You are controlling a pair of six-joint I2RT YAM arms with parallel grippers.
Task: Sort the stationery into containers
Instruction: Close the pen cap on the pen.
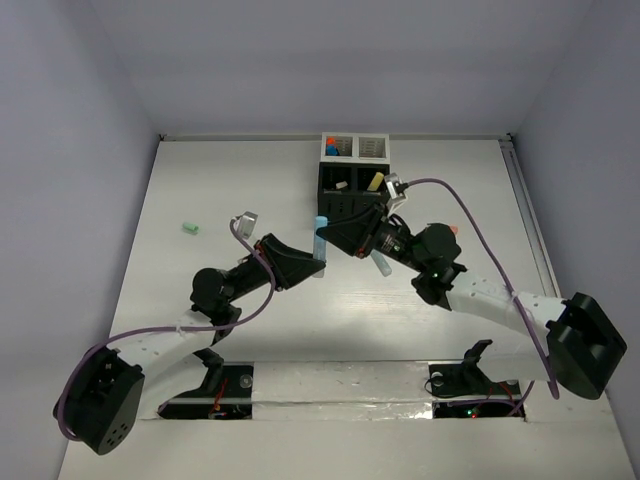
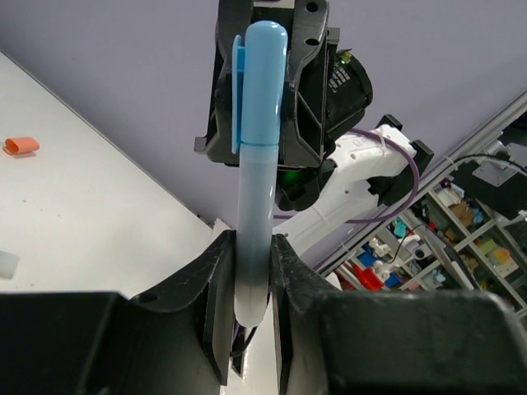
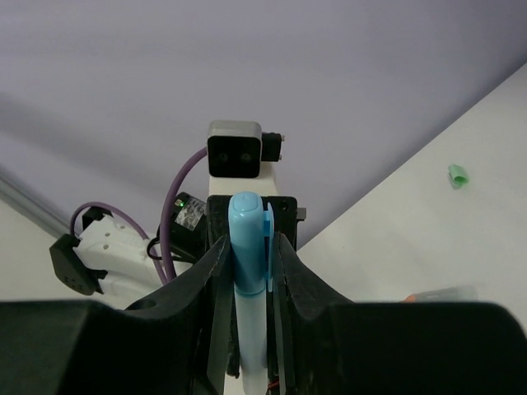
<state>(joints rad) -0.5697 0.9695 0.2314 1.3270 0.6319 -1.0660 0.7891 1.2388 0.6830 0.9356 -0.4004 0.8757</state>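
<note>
One blue highlighter (image 2: 255, 189) is held between both arms, the left gripper (image 2: 251, 251) clamped on its pale barrel end and the right gripper (image 3: 249, 247) closed narrowly about its capped end. The organizer (image 1: 353, 180) stands just beyond, by the table's (image 1: 200, 300) far edge. Its slot contents are too small to identify, and the highlighter's lower tip sticks out past the left fingers.

The organizer (image 1: 353, 165) stands at the far edge of the surface (image 1: 200, 320). Before it, the left tool (image 1: 316, 258) and right tool (image 1: 326, 228) grip a highlighter (image 1: 320, 240); a small piece (image 1: 190, 228) lies well left.
</note>
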